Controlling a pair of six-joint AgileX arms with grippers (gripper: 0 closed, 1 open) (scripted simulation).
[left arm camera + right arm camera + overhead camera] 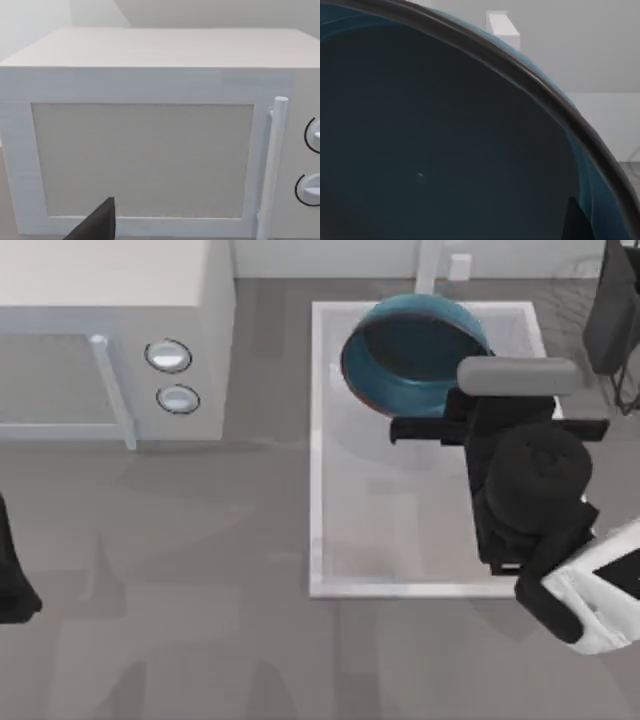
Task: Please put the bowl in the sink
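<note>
The right arm reaches in from the table's right side and hangs over the sink (322, 490), its black wrist covering the basin's right half; the right claw (447, 408) sits at the near edge of the bowl (405, 350), though the arm's body hides its fingers, so I cannot tell whether it is grasping the rim or has let go. The bowl is tilted, its blue inside turned toward the camera, over the far end of the sink close to the white faucet post (428, 265); whether it touches the sink floor I cannot tell. From the right wrist view, the bowl's dark teal inside (445, 150) looms very close, its brown rim curving across, with a small white block behind it. On the left, the white microwave (110, 330) stands well apart from the sink; the left arm rests at the table's left edge, the left claw (95, 225) a dark tip facing the microwave door (142, 160); its state I cannot tell.
</note>
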